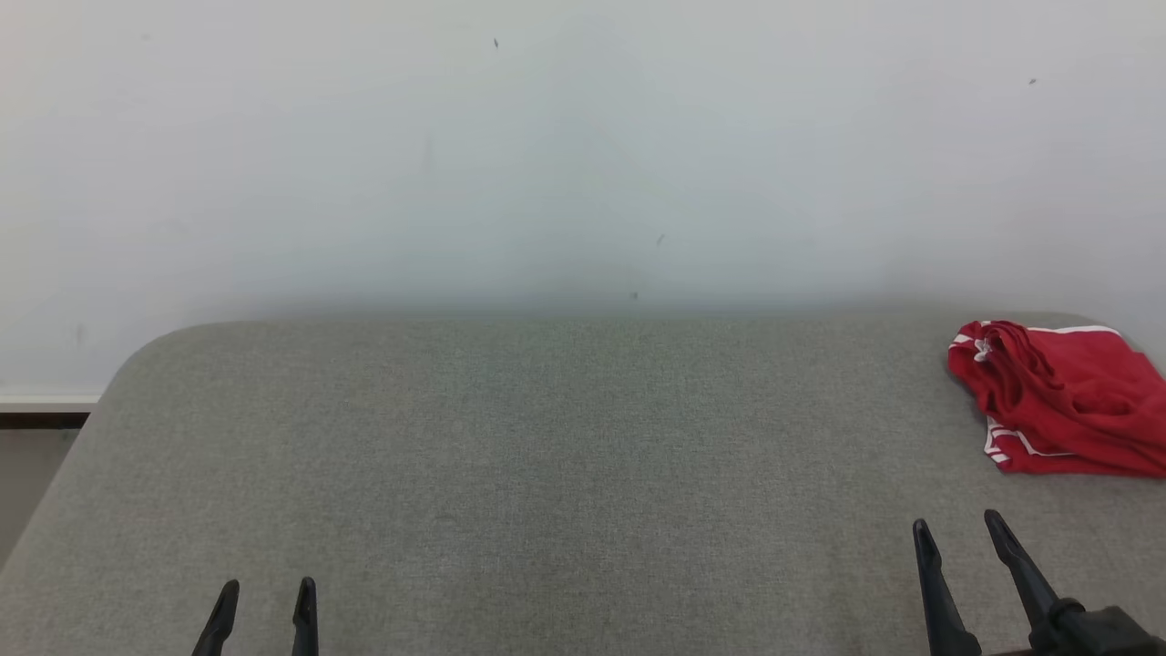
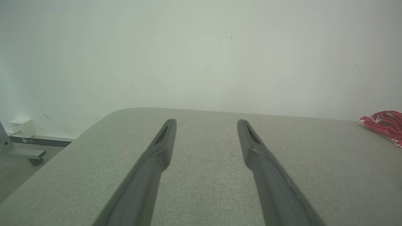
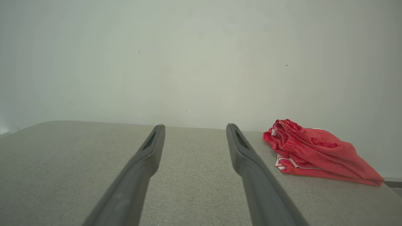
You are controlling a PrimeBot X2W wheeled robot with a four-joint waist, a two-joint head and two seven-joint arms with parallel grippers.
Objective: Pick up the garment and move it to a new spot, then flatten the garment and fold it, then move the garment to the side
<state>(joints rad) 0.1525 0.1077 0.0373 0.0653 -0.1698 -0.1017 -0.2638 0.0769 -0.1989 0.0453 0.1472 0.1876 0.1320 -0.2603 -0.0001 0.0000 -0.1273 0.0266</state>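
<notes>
Red garment [image 1: 1061,401] w/ white trim lies bunched at the far right edge of the grey fabric-topped desk [image 1: 547,437], close to the pale wall [image 1: 583,155]. Nothing touches it. Right gripper [image 1: 956,519] hangs over the desk's near right, jaws spread wide, empty, garment just beyond and to its right, apart from the fingers. Left gripper [image 1: 270,583] at near left, also spread & empty, well apart from the garment. Rt wrist view: garment [image 3: 314,153] a crumpled heap, elastic waistband showing.
</notes>
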